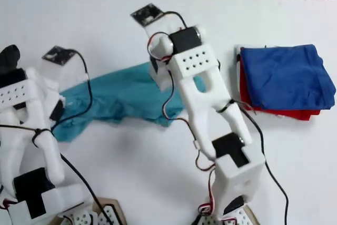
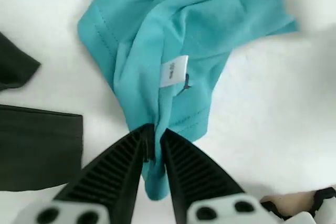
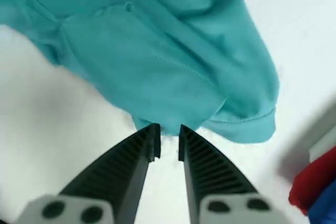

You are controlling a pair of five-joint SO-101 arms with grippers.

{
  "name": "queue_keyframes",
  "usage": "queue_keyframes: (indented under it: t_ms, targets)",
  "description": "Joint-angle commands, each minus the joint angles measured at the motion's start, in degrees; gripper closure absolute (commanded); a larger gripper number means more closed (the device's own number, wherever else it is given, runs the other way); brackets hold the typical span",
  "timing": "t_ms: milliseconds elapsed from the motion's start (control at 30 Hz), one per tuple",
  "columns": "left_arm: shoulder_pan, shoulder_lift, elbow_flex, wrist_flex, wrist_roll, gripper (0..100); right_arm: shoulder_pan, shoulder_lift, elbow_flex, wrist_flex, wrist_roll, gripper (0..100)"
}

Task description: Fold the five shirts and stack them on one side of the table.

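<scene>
A teal shirt [image 1: 121,96] lies crumpled across the white table, stretched between the two arms. My left gripper [image 2: 156,137] is shut on a fold of the teal shirt [image 2: 199,30] near its white label [image 2: 174,71]; in the high view it sits at the shirt's left end [image 1: 57,110]. My right gripper [image 3: 168,137] stands just ajar, its tips at the hem of the teal shirt [image 3: 157,51], with bare table showing in the gap. From above it is over the shirt's right part [image 1: 160,77]. A folded blue shirt [image 1: 287,75] rests on a folded red shirt [image 1: 295,113] at the right.
Dark folded cloth [image 2: 37,145] lies beside the left gripper, and a dark shape [image 1: 9,56] sits at the table's left edge. The red shirt [image 3: 310,182] edges into the right wrist view. Both arm bases stand at the table's near edge.
</scene>
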State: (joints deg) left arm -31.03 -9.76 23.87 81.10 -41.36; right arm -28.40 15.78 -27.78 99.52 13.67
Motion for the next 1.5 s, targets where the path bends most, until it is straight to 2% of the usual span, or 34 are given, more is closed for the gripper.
queue_keyframes:
  t_ms: [0, 167, 267, 367, 600, 700, 800, 967, 1100, 1233, 1400, 1467]
  targets:
    - [-2.11, -0.62, 1.01, -3.52, -0.35, 97, -1.10, -5.23, 8.18, -5.23, 0.53, 93.2]
    - [-3.78, -0.35, 1.10, -5.63, -0.09, 97, -1.10, -5.93, 24.00, -17.98, 0.53, 92.8]
    - [-3.78, -0.35, 1.10, -5.63, -0.09, 97, -0.57, -5.93, 28.66, -23.25, 0.53, 87.9]
    - [-3.78, -0.35, 1.19, -5.54, 0.09, 97, 1.54, -5.85, 29.01, -29.05, 0.53, 83.2]
    - [-3.52, -0.79, 2.68, -5.71, 6.07, 97, 6.29, -5.32, 23.91, -37.76, -1.85, 83.0]
    - [-3.52, -0.88, 7.16, -7.91, 6.07, 97, 7.34, -5.32, 21.80, -38.20, -4.40, 83.0]
    - [-3.69, -2.29, 14.99, -13.54, 5.89, 97, 8.13, -5.32, 20.40, -38.20, -5.01, 83.0]
    - [-3.52, -13.45, 29.32, -21.89, 6.42, 97, 8.04, -3.30, 20.48, -38.99, -5.98, 83.0]
    - [-3.52, -22.68, 36.35, -22.77, 6.51, 97, 7.69, 1.45, 20.57, -36.88, -5.98, 83.5]
    - [-3.52, -25.93, 40.13, -24.53, 6.51, 97, 5.05, 4.09, 20.40, -33.01, -5.80, 88.8]
    - [-3.52, -25.85, 45.58, -29.63, 6.51, 97, 1.63, 2.33, 20.31, -28.00, -0.35, 98.4]
    - [-3.52, -26.20, 47.34, -31.12, 6.51, 97, 1.98, -0.40, 20.66, -26.68, -0.44, 97.7]
